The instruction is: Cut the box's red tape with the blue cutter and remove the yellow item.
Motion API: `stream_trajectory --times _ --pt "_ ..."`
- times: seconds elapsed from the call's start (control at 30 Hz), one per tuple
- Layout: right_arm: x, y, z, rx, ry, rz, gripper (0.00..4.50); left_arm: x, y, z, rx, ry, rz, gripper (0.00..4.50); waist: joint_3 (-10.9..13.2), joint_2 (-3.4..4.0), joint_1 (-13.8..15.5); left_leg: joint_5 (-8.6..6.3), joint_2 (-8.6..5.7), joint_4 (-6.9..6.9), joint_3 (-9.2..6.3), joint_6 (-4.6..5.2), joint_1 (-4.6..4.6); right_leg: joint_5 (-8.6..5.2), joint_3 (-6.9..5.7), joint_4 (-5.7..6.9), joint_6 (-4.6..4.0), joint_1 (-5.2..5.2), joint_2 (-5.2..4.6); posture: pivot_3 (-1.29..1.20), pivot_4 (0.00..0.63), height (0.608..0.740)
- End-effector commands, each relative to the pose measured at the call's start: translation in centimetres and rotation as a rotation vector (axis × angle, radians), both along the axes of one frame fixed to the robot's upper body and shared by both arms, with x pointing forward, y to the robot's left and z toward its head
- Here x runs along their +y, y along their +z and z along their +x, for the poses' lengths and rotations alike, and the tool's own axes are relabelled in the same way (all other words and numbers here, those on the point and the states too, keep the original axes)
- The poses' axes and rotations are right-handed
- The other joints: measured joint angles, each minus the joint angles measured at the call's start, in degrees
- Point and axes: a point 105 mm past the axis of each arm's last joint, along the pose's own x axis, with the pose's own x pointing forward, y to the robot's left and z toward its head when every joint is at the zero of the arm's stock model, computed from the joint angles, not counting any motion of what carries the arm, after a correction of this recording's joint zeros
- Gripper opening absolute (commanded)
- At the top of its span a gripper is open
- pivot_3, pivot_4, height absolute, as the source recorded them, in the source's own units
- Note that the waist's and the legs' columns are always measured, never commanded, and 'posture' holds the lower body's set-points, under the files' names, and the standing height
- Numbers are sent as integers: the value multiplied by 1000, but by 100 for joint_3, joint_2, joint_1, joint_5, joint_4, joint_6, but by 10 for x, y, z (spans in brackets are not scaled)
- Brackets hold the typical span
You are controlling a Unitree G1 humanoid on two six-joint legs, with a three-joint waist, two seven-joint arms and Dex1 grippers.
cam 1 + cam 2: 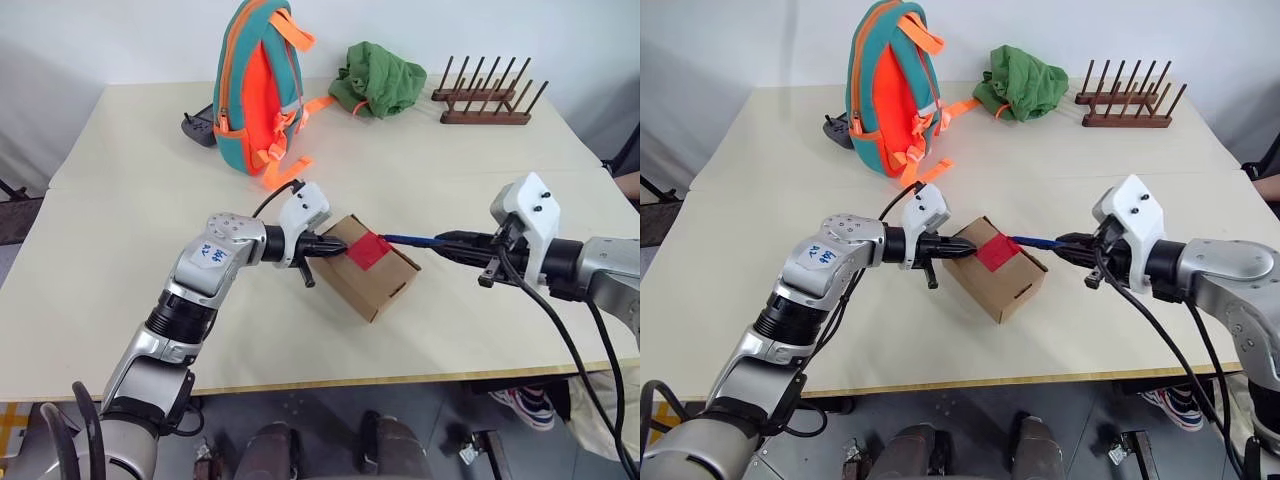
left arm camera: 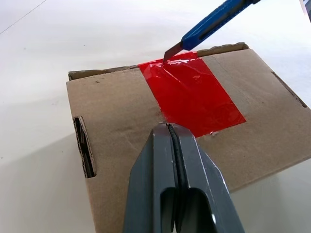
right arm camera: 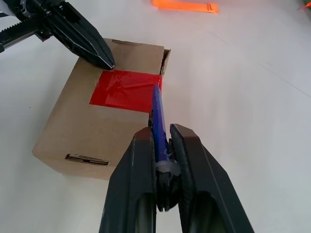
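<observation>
The brown cardboard box [image 1: 385,285] lies on the table with its flaps closed and a patch of red tape [image 1: 367,250] across the top seam. My left gripper [image 1: 335,247] is shut, and its tips [image 2: 168,127] press on the box top at the near edge of the tape. My right gripper [image 1: 445,243] is shut on the blue cutter [image 1: 410,240]. The cutter's blade [image 2: 171,50] touches the tape's far edge at the box rim. The right wrist view shows the cutter [image 3: 158,109] held between the fingers [image 3: 192,145]. The yellow item is hidden.
An orange-and-teal backpack [image 1: 258,85] stands behind the box, with a black gadget [image 1: 198,127] to its left. A green cloth [image 1: 380,78] and a wooden peg rack [image 1: 487,100] sit at the table's back right. The table's front edge [image 1: 400,380] is close.
</observation>
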Motion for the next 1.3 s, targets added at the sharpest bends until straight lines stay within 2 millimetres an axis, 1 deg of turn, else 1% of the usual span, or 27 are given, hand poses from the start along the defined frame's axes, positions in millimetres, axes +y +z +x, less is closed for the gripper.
stream_trajectory --times 0.03,0.17,0.47,0.6,0.8,0.9,1.03,1.17,1.3 --pt "5 3 1 -17 27 -23 182 -2 3 1 -18 0 3 24 0 0 -1 0 0 1 0 0 0 0 0 0 0 0 0 0 150 740" --pt "8 3 7 -16 33 -30 182 -2 3 -1 -19 -6 4 24 0 0 -5 0 0 2 0 0 1 0 0 0 0 1 0 0 150 740" --pt "23 13 19 -63 87 2 182 -2 3 -3 -20 -21 5 24 0 0 -11 0 2 3 1 0 2 1 1 2 -1 1 0 0 150 740" --pt "27 12 21 -67 96 8 182 -3 2 -4 -21 -26 6 24 0 0 -11 0 1 3 1 0 0 1 1 1 -1 0 0 0 150 740" --pt "30 11 20 -69 105 18 182 -3 2 -5 -21 -30 10 24 0 0 -10 0 1 3 1 0 0 1 1 1 -1 0 0 0 150 740" --pt "27 13 14 -71 111 7 182 -3 1 -6 -21 -29 13 24 0 0 -9 0 1 3 1 0 0 1 1 1 -1 0 0 0 150 740" --pt "24 22 8 -86 124 10 182 -2 0 -6 -21 -26 16 24 0 0 -3 0 1 3 1 0 -1 1 0 0 -1 0 0 0 150 740" --pt "25 29 7 -101 128 41 182 -2 0 -6 -22 -26 15 24 0 0 -6 0 1 3 0 0 -1 1 0 0 -1 0 0 0 150 740" --pt "28 26 7 -96 134 47 182 -2 0 -7 -22 -27 14 24 0 0 -3 0 1 3 0 0 -1 1 0 0 -1 1 0 0 150 740"
